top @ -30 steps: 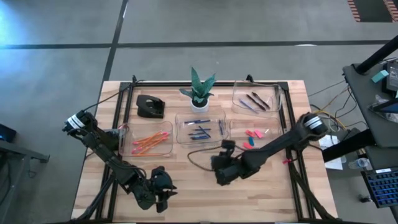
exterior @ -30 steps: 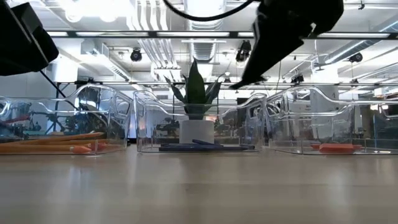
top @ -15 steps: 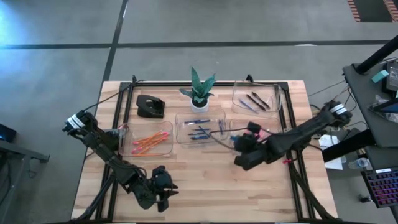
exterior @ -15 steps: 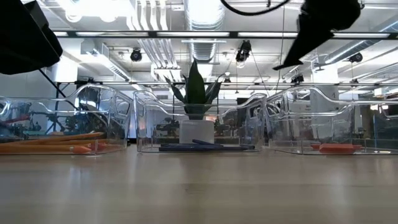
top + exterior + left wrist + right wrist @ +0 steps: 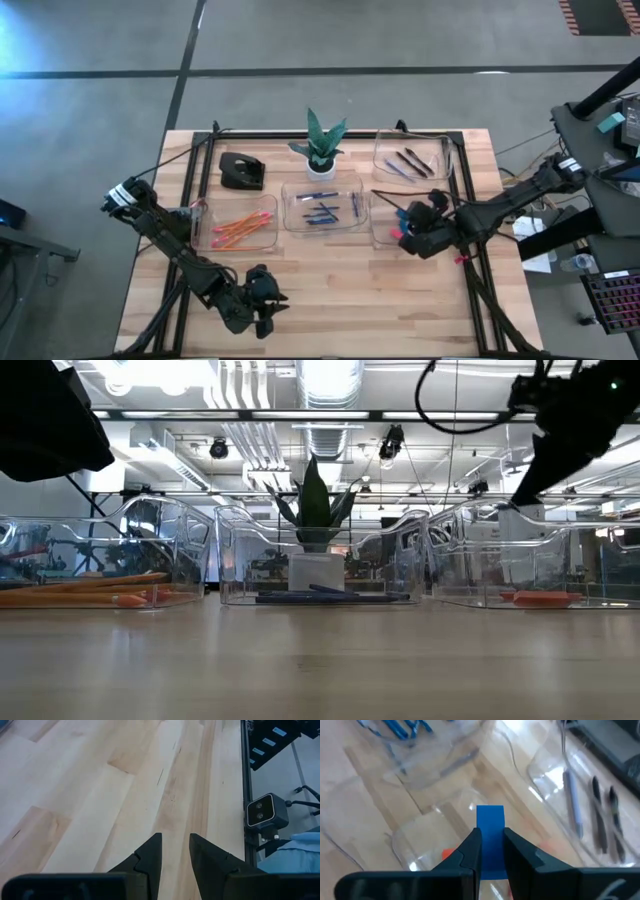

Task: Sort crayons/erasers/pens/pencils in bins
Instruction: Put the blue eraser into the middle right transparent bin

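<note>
Over the bin at about three o'clock on the table, the right gripper hangs with its fingers closed on a blue eraser, a flat blocky piece pinched across its two broad faces with roughly half of it standing proud of the fingertips. Beneath it in that tray lie the other erasers, pink and blue. The eraser looks light, slightly soft and grippy rather than slick, so it should neither slip in the hold nor break when dropped; its short, squat shape means the sensible hold is the one already taken, squarely across the middle of the wide sides. The remaining bins appear sorted: pencils in the tray at nine o'clock, crayons in the centre tray, pens in the tray towards one o'clock. A plant pot stands at twelve o'clock beside a black desk object. The left gripper waits down at seven o'clock above bare wood, its fingers slightly apart and holding nothing. Judging by this, releasing the eraser into the tray below is the step in hand.
</note>
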